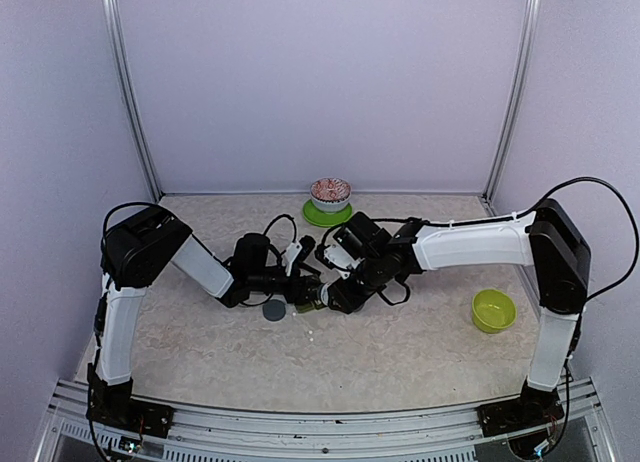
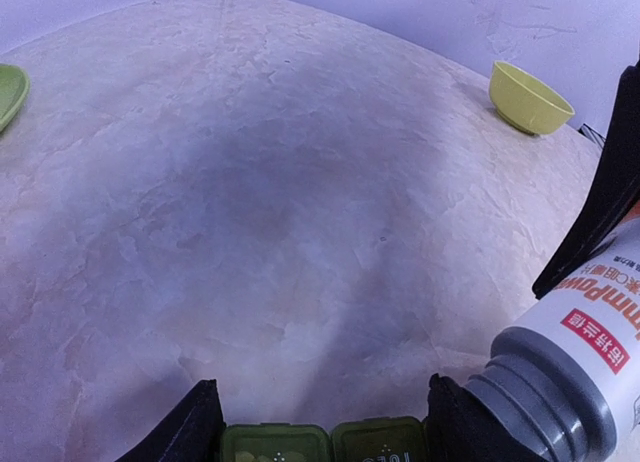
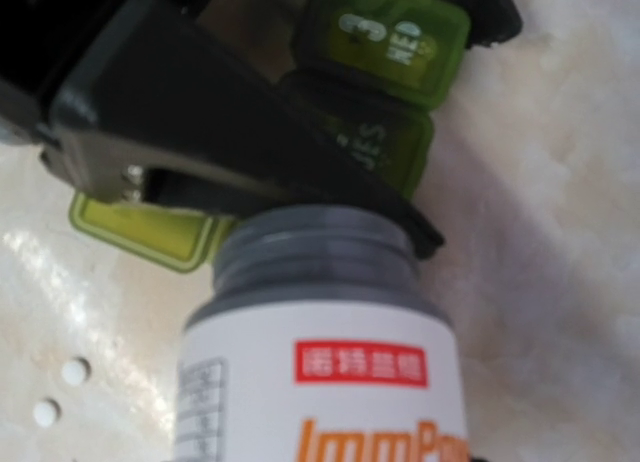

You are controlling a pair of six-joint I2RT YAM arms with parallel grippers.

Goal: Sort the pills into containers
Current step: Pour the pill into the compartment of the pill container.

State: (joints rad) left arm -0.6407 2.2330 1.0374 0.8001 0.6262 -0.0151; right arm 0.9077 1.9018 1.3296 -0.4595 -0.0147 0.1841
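pills (image 3: 75, 370): the right wrist and top views catch them, two white specks loose on the desk (image 3: 560, 282) beside the bottle (image 3: 320, 382). top view adds a grey cap (image 1: 272, 311) lying near both arms. the containers (image 3: 385, 42) sit mid-desk, wed and tues lids down. the end flap by the bottle mouth looks flipped open, can't see inside. left end effector (image 2: 322, 412) is partly spread, pinching the strip from both sides. right end effector (image 1: 325, 298) grips the uncapped, tilted bottle.
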